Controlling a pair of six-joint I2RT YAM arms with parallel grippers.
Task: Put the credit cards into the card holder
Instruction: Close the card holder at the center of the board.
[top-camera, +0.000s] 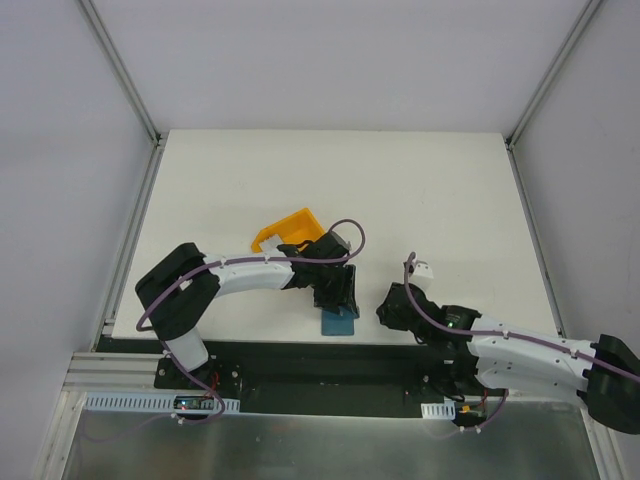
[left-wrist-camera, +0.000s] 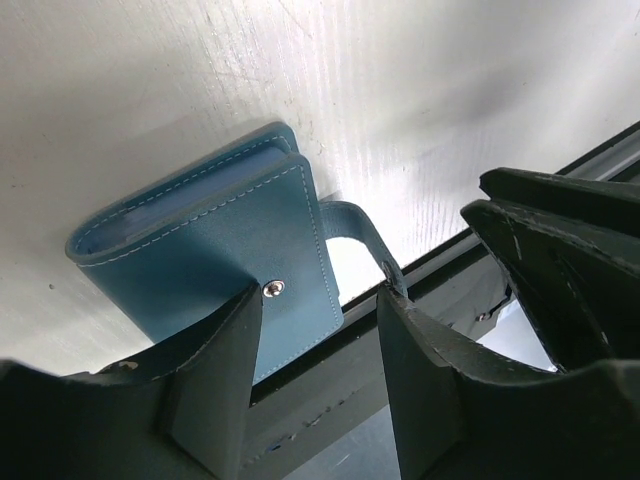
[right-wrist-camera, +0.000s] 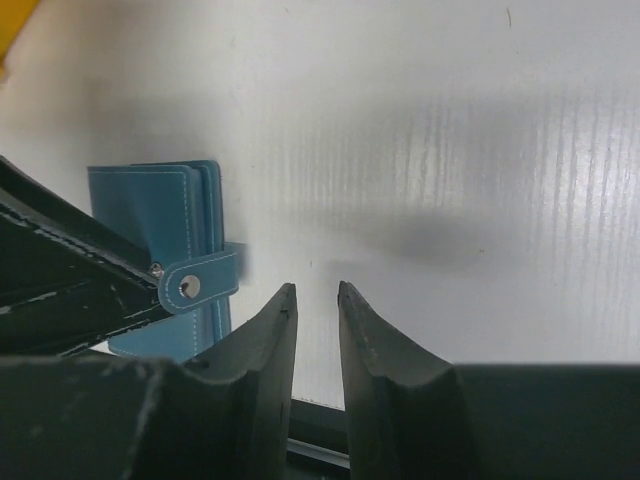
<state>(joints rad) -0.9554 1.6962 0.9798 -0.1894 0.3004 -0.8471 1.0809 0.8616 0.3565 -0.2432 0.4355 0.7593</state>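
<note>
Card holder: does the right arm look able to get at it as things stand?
Probably yes: bare table lies between the right gripper and the card holder, strap side; the left gripper crowds its cover.

The top camera looks down from high up on the whole table (top-camera: 400, 190). Both wrist cameras sit low and close, and both see the card holder (left-wrist-camera: 200, 250).

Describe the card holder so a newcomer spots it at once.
On the white table, look at the middle of its near edge, under the left hand. The card holder lies flat there: a small teal-blue stitched wallet, folded, with a snap tab sticking out. Its neighbour, the bin further back, is yellow.
</note>
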